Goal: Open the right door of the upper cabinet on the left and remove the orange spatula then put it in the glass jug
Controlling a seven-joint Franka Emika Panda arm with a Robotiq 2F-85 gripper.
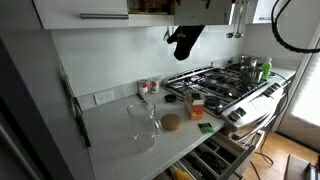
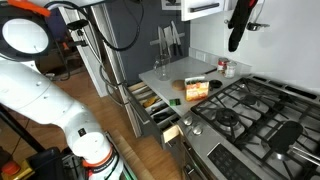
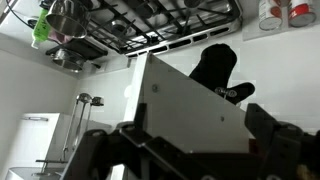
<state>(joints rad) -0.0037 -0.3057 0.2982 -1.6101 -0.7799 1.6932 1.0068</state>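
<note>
The wrist view is upside down. My gripper (image 3: 195,142) is open, with its two dark fingers wide apart. The white panel of the right door (image 3: 185,100) fills the gap between them and is swung open. In an exterior view the upper cabinet (image 1: 150,6) shows its brownish inside, and my gripper (image 1: 192,10) is a dark shape at the top edge beside it. The matching left door (image 1: 100,10) is shut. The glass jug (image 1: 143,118) stands on the counter below and also shows in the other exterior view (image 2: 160,70). The orange spatula cannot be made out.
A black oven mitt (image 1: 185,40) hangs just under the cabinet, also visible in the wrist view (image 3: 215,68). A gas stove (image 1: 225,82) with pots is beside the counter. Small red-topped jars (image 1: 148,88), a box and a round coaster lie near the jug. Lower drawers (image 2: 150,105) stand open.
</note>
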